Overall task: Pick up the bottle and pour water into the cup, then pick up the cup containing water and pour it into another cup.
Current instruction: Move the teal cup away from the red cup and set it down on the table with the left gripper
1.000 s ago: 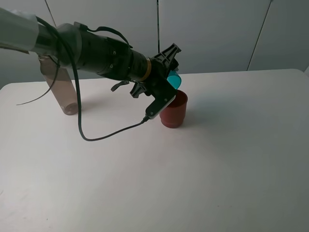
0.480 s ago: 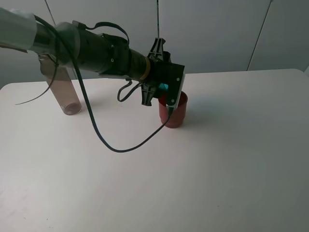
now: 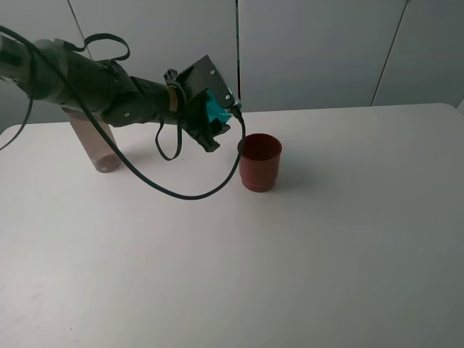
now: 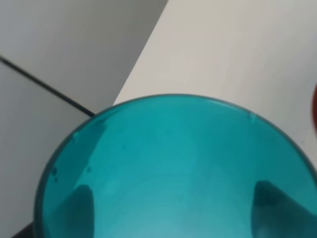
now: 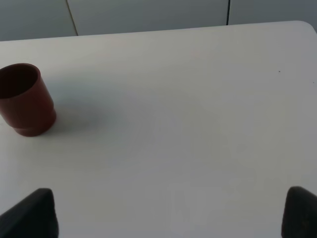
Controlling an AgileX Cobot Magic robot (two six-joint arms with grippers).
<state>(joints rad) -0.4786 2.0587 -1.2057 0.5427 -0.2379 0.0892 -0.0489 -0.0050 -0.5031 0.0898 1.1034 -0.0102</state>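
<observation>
The left pincer [image 3: 206, 119] is squeezed tight on the teal cup [image 3: 215, 110], holding it up in the air just beside the dark red cup [image 3: 259, 162]. The teal cup looks see-through blue and smooth, and I see no water inside. The pouring looks done, I think. Next, the teal cup should go back down on the tabletop [image 3: 326, 239]. The tall bottle [image 3: 93, 139] stands well apart.
</observation>
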